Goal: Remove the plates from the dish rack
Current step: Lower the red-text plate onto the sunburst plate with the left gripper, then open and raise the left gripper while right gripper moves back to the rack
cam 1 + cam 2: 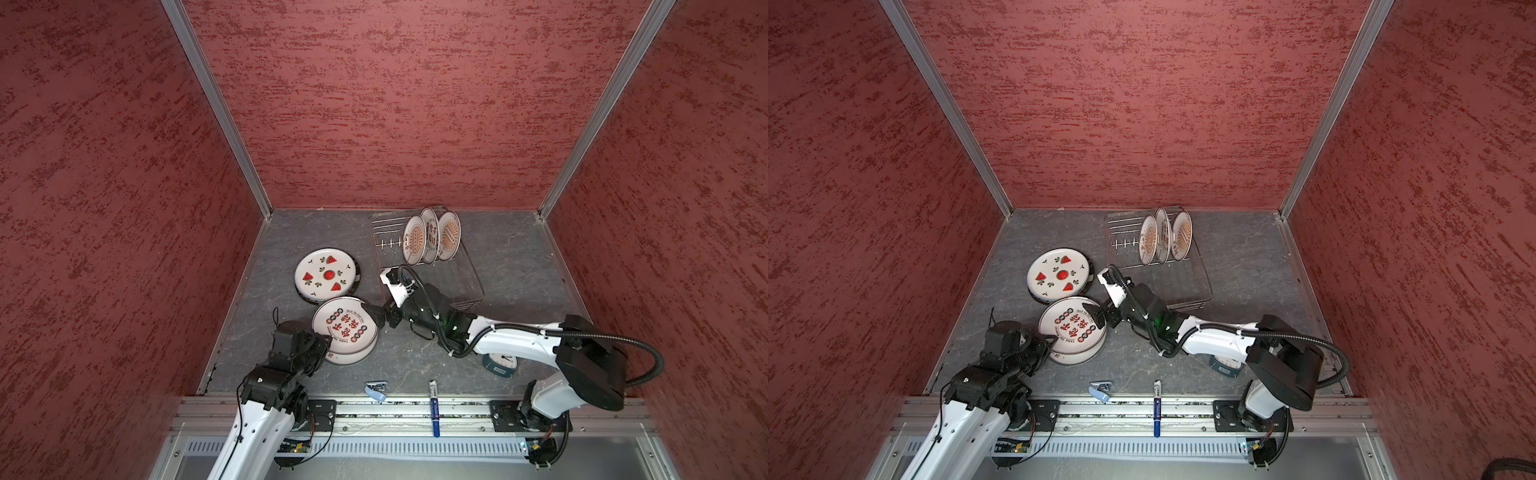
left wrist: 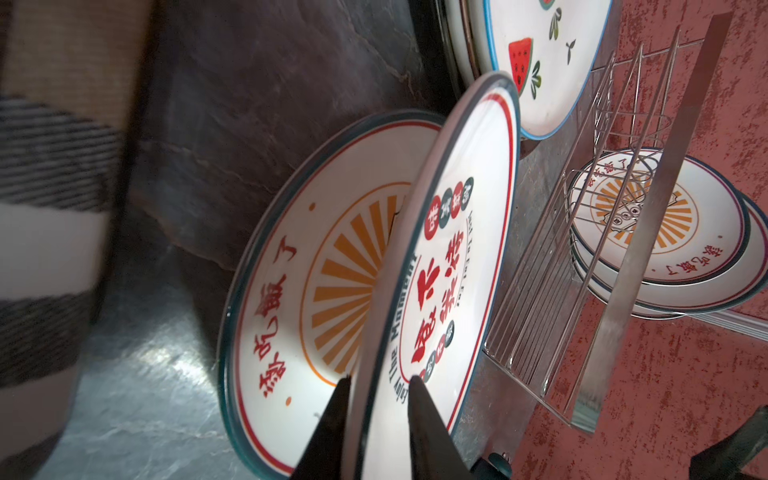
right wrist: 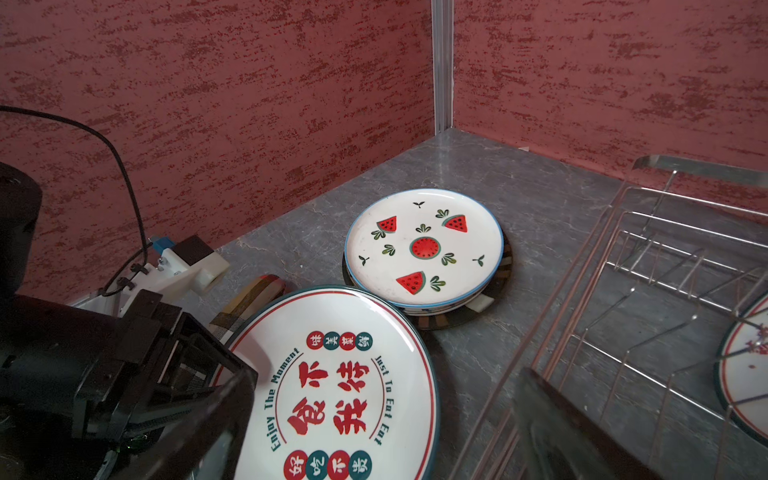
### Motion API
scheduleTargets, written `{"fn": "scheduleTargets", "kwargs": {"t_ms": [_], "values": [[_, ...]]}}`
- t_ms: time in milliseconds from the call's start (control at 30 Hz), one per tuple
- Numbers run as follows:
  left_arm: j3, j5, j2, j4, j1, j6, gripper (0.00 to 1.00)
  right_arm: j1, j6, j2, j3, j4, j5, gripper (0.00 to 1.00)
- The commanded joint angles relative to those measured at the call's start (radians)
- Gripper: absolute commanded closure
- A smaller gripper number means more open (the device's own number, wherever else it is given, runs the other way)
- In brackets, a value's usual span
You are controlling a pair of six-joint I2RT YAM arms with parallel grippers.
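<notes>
Two stacks (image 1: 326, 274) lie beside my left gripper (image 2: 376, 415), astride the red-character plate (image 2: 453, 270), grip unclear; three plates (image 1: 432, 239) wait in the dish rack (image 1: 465, 286) near my wide right gripper (image 1: 380, 316).

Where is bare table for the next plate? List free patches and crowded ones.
Bare table lies right of the dish rack, up to the wall, and in the back left corner behind the watermelon plates. Crowded: front left around the lettered plates, and by the clock.
</notes>
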Motion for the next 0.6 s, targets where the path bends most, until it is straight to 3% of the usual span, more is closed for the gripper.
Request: {"fn": "scheduleTargets", "kwargs": {"t_ms": [0,200,567], "values": [[0.005,-0.013,-0.019,-0.007,0.005,-0.001,0.73,0.008,-0.022,-0.001,0.023,0.035,0.027,0.02],[0.009,-0.07,-0.054,-0.053,0.005,0.001,0.35,0.008,-0.019,-0.008,0.017,0.041,0.033,0.02],[0.023,-0.169,-0.053,-0.088,0.004,-0.002,0.2,0.008,-0.02,0.001,0.023,0.041,0.037,0.02]]}}
